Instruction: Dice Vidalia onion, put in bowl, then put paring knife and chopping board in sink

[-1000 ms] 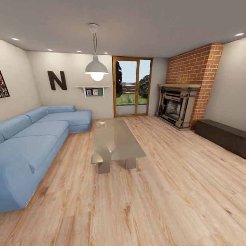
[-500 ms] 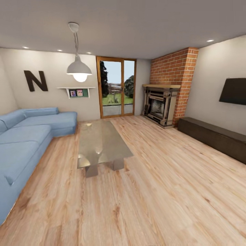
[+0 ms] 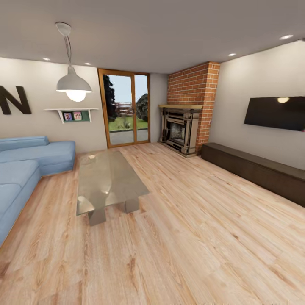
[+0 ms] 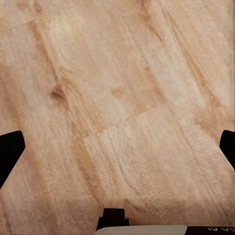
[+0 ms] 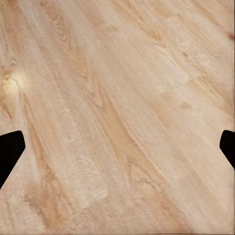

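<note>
Left claw splayed wide over knotty pale wooden planks, right claw likewise

Black fingertips (blunt, wedge-shaped), white wrist housing w/ lettering.

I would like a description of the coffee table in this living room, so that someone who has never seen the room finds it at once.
Start at the long blue sofa on the left of the head view. On the wooden floor just right of it stands the coffee table. It is the room's one see-through piece: a rectangular glass top on short grey legs.
</note>
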### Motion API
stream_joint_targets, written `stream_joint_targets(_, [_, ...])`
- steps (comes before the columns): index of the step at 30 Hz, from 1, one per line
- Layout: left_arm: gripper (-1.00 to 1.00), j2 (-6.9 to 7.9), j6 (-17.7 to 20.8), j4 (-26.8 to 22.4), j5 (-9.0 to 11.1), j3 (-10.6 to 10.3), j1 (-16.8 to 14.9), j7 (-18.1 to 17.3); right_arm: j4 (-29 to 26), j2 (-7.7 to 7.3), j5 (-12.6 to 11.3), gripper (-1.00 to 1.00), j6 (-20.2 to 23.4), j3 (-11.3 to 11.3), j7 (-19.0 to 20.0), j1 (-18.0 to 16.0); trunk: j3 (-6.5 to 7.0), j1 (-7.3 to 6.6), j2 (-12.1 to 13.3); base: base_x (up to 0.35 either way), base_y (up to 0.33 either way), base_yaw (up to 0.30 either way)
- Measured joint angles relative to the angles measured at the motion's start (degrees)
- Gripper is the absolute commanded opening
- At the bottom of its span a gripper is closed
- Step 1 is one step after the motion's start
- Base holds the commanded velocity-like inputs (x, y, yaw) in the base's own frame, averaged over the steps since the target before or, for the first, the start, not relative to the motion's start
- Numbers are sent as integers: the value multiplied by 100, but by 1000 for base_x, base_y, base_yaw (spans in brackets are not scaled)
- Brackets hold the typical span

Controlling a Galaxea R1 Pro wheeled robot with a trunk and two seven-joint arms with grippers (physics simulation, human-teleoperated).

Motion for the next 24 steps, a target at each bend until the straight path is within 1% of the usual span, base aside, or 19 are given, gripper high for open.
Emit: stream_joint_targets(24, [100, 2, 0, 0, 0, 0, 0, 4, -4, 0, 3, 100, -1, -1, 0, -1, 0, 0, 0, 0, 0, -276])
